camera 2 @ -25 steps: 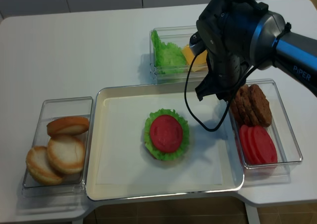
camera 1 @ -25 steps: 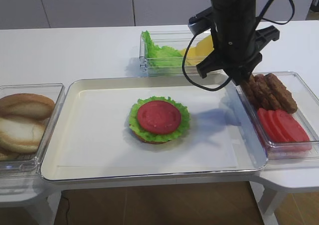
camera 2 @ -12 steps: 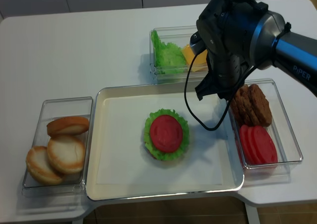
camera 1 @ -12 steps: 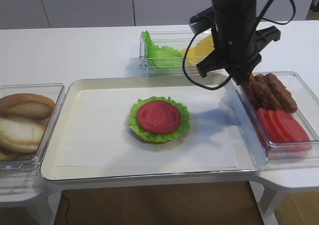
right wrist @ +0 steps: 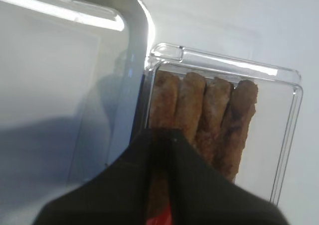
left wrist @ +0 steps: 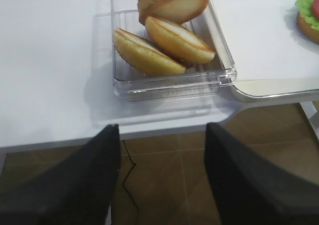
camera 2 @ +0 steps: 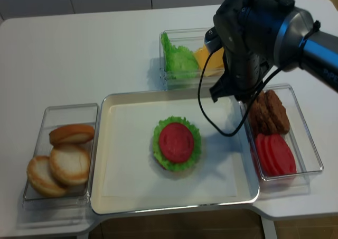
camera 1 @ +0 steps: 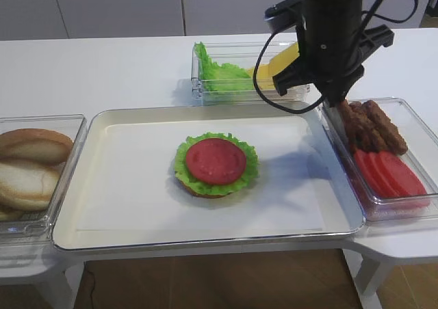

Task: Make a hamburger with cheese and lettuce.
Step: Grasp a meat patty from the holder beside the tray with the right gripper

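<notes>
The hamburger (camera 1: 215, 164) is a bun base with a frilly green leaf and a red tomato disc on top, in the middle of the white tray (camera 1: 123, 220); it also shows in the realsense view (camera 2: 177, 143). Loose lettuce (camera 1: 219, 73) and yellow cheese slices (camera 1: 274, 66) lie in a clear box behind the tray. My right gripper (right wrist: 162, 135) hovers over the near-left end of the brown patties (right wrist: 204, 105), jaws nearly together and most likely holding a patty. My left gripper (left wrist: 162, 128) is open over the floor, in front of the bun box.
A clear box on the right holds patties (camera 1: 369, 124) and red tomato slices (camera 1: 390, 176). A clear box on the left holds tan bun halves (camera 1: 31, 169); they also show in the left wrist view (left wrist: 169, 31). The right arm's black cable hangs over the tray's back right corner.
The right arm has risen a little, and its jaws have nearly closed. The hamburger and the left gripper have not moved.
</notes>
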